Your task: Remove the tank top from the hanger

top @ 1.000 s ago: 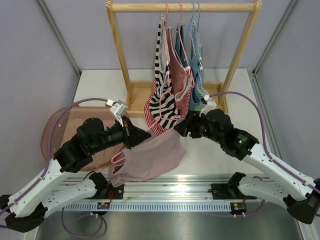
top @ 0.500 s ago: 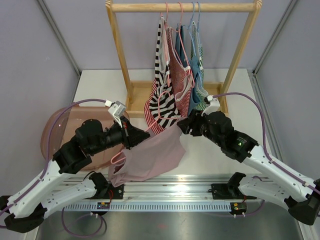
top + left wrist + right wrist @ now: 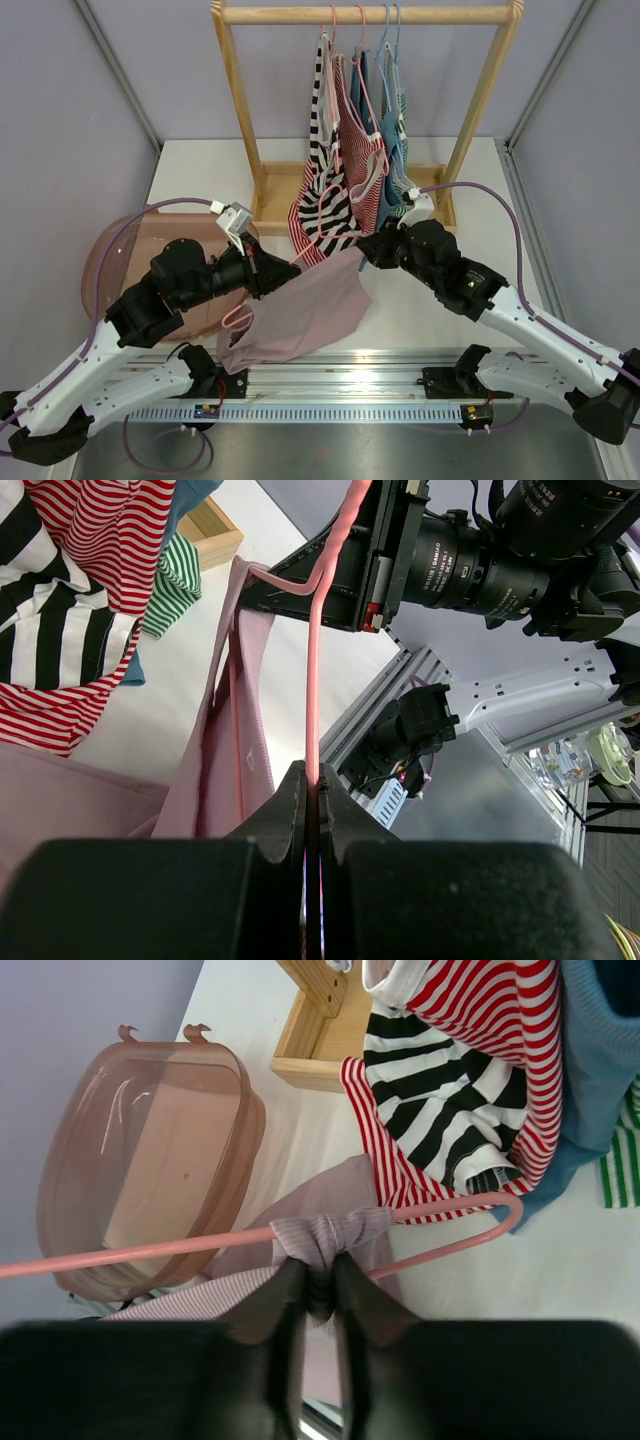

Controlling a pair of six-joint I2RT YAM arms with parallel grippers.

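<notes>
A pale pink tank top (image 3: 300, 315) hangs from a pink wire hanger (image 3: 305, 255) held low in front of the rack. My left gripper (image 3: 313, 780) is shut on the hanger's wire (image 3: 313, 680), which runs up between its fingers. In the right wrist view the tank top's strap (image 3: 325, 1232) is bunched round the hanger bar (image 3: 150, 1251) close to its bent end. My right gripper (image 3: 318, 1280) is shut on that bunched strap from below. From above, the right gripper (image 3: 366, 252) sits at the hanger's right end, and the left gripper (image 3: 268, 272) at its left.
A wooden rack (image 3: 365, 15) stands behind, with several striped and blue garments (image 3: 335, 190) on hangers hanging close above both grippers. A translucent brown bin (image 3: 125, 255) lies at the left under the left arm. A metal rail (image 3: 340, 385) runs along the near edge.
My right gripper has shut on the tank top's strap after standing open beside it. The left gripper keeps its hold on the hanger and has hardly moved.
</notes>
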